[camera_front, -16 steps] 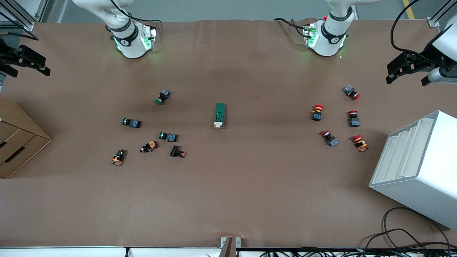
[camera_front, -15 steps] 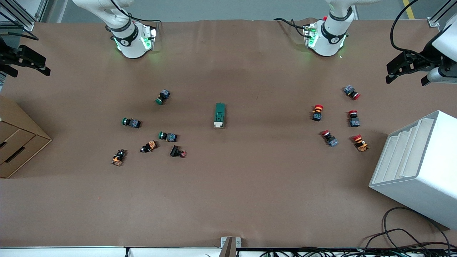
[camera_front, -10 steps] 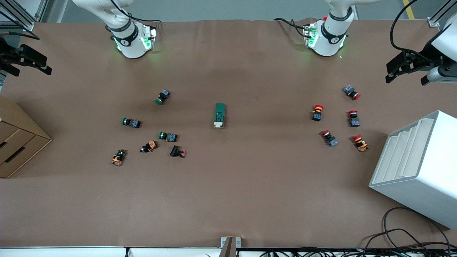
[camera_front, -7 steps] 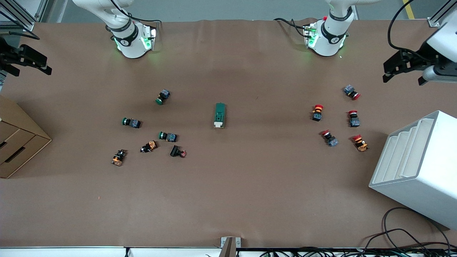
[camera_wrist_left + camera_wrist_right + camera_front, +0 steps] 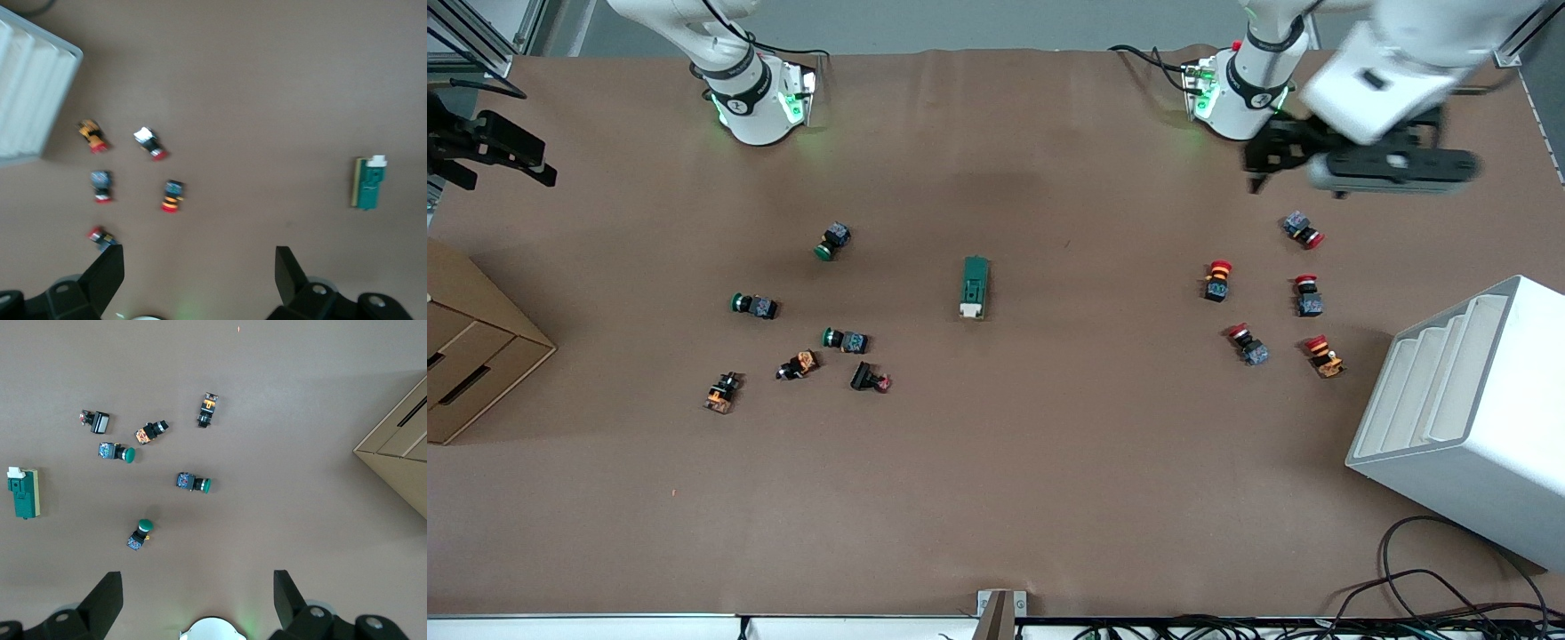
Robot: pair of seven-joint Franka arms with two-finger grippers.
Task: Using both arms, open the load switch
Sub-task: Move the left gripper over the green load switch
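Dark-green, elongated and rectangular, with a white piece at the end nearer the front camera, the load switch (image 5: 975, 287) lies flat on the brown paper-covered table (image 5: 1049, 462) at the centre of the front frame — untouched, and well apart from both grippers. The left gripper (image 5: 1261, 158), black and two-fingered, hangs in the upper right of the frame over bare table just beside its own green-lit base; its wrist view shows the fingers spread wide with nothing between them. The right gripper (image 5: 494, 151) waits at the upper-left edge of the frame, its fingers likewise spread and empty. The step in hand is judged to be the approach. Bring each gripper down toward a different end of the switch — one to pin the green body, the other to work the white piece. Route clear of the red mushroom-head buttons (image 5: 1267, 293) at mid-right and the green-capped push buttons (image 5: 800, 298) at mid-left.
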